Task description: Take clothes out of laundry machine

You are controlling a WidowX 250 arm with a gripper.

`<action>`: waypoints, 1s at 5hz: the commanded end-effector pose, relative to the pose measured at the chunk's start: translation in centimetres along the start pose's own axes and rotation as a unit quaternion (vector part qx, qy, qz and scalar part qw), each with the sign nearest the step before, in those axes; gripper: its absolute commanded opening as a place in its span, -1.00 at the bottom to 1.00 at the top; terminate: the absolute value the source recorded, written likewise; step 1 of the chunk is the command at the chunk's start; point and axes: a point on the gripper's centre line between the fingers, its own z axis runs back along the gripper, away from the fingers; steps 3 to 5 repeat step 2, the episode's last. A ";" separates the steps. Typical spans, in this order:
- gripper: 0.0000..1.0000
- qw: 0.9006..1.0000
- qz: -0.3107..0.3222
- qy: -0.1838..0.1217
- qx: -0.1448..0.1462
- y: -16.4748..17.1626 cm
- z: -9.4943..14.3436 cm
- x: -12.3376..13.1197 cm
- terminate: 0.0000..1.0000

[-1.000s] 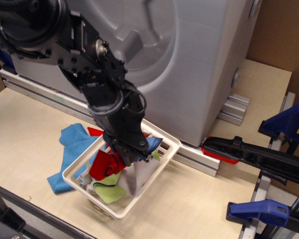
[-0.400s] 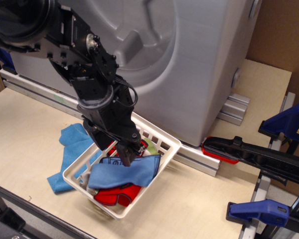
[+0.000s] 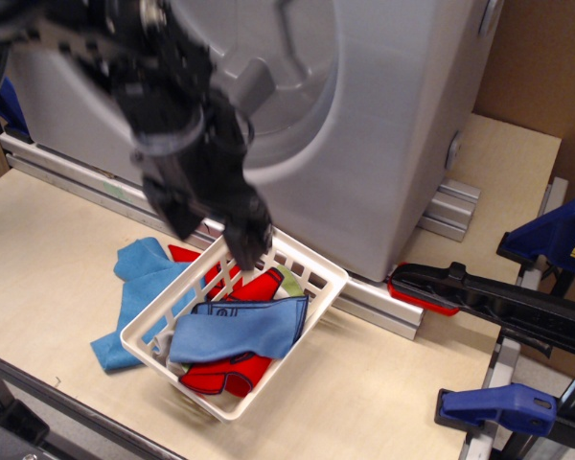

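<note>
1. Inside white slatted plastic basket (image 3: 318, 287): medium blue stitched cloth (image 3: 238, 331) atop bright red cloth (image 3: 225, 374).
2. Black gripper (image 3: 247, 251): blurred above rim; jaw state unreadable.
3. Advice: lift straight, clear the cloths, approach large grey washer body (image 3: 364, 115).

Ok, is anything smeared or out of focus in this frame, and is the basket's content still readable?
In the observation.image view, the arm and gripper are motion-blurred, so the jaw state can't be read. The white basket, blue cloth and red cloth are sharp. The grey laundry machine is evenly lit, without harsh glare.
</note>
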 end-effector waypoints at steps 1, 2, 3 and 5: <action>1.00 0.998 0.053 0.000 0.032 2.6 4.5 0.7 -1.00; 1.00 0.998 0.053 0.000 0.032 2.6 4.5 0.7 1.00; 1.00 0.998 0.053 0.000 0.032 2.6 4.5 0.7 1.00; 1.00 0.998 0.053 0.000 0.032 2.6 4.5 0.7 1.00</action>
